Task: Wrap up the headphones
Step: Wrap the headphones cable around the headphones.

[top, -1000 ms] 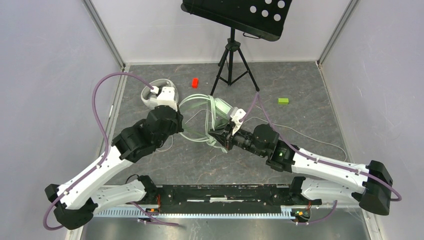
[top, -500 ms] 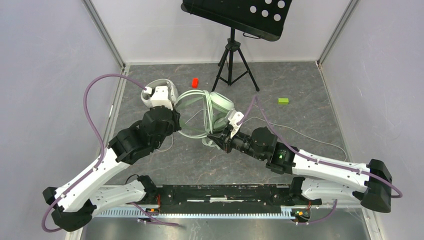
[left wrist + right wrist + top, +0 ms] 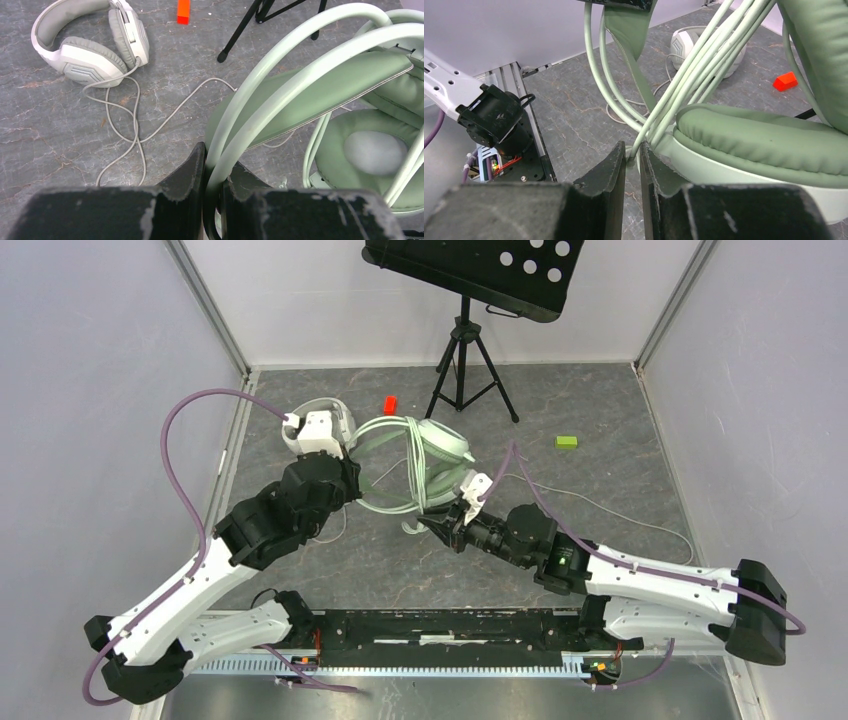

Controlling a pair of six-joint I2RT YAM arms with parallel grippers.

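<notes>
Nearest you, the right gripper point(image 3: 632, 150) sits low beside the mint-green headset point(image 3: 440, 445). Its fingers point(image 3: 614, 170) stand close together with one strand of the pale cable point(image 3: 694, 65) running into the slot between them. Whether they pinch that strand or merely guide it, you cannot tell from these views.

Just beyond, the left gripper point(image 3: 212, 160) is clamped on the headband hoops point(image 3: 227, 140). Its fingers point(image 3: 187, 175) are pressed to either side, and they hold the headset raised and tilted over the worktop point(image 3: 600, 420). Several turns of cable already cross the headband and run down past the round cushion point(image 3: 375, 150).

Finding: the step in hand is winding the mint-green headset's cable, and it appears well advanced. A pale strand point(image 3: 600, 506) trails right along the worktop and may be the remaining tail, though its owner is not certain.

Next move: let go of the strand and draw the right gripper back while the left hold stays firm. Slack would let the earlier turns slip.

Farther off, the white-grey headset point(image 3: 85, 55) lies flat with its cable point(image 3: 135, 125) loose and unwrapped. That half of the task is outstanding.

At the far edge are a red block point(image 3: 390, 405), a green block point(image 3: 566, 442) and a tripod stand point(image 3: 465, 370).
</notes>
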